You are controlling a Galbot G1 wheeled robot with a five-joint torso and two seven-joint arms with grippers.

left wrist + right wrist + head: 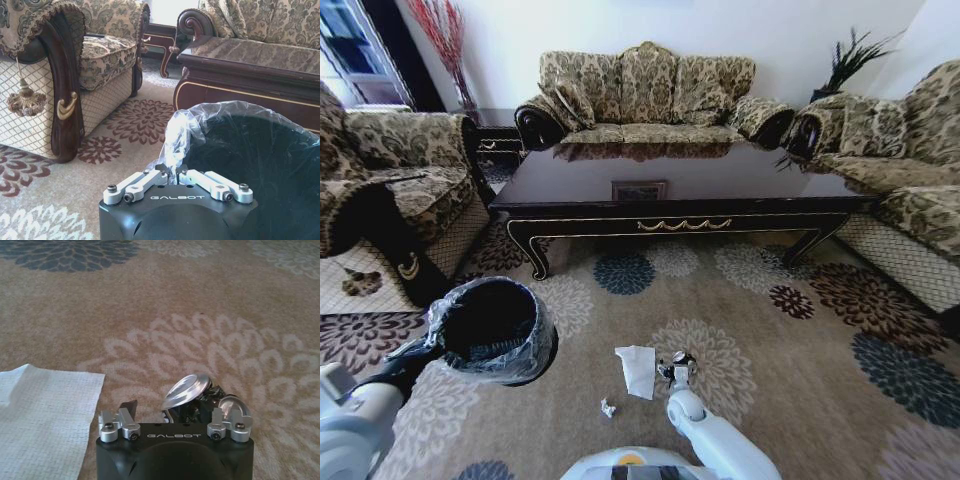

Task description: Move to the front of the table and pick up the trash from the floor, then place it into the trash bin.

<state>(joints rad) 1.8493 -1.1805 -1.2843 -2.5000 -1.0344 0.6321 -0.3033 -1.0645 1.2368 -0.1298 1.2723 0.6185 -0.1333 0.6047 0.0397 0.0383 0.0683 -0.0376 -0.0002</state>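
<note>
The trash on the carpet is a flat white napkin (638, 368) (42, 415), a small crumpled wrapper (608, 408) and a crushed can with silvery ends (190, 389). My right gripper (678, 372) (180, 407) is down at the floor just right of the napkin. It is open, and the crushed can lies between its fingers. The black trash bin (490, 325) (260, 165) stands to the left, lined with a clear bag. My left gripper (172, 174) is at the bin's near rim, shut on the edge of the bag. The dark table (670, 190) lies ahead.
Patterned sofas surround the table: one behind it (650, 95), an armchair at the left (390, 180) (75, 65) and another at the right (910, 150). Flowered carpet (800, 340) spreads open to the right of the trash.
</note>
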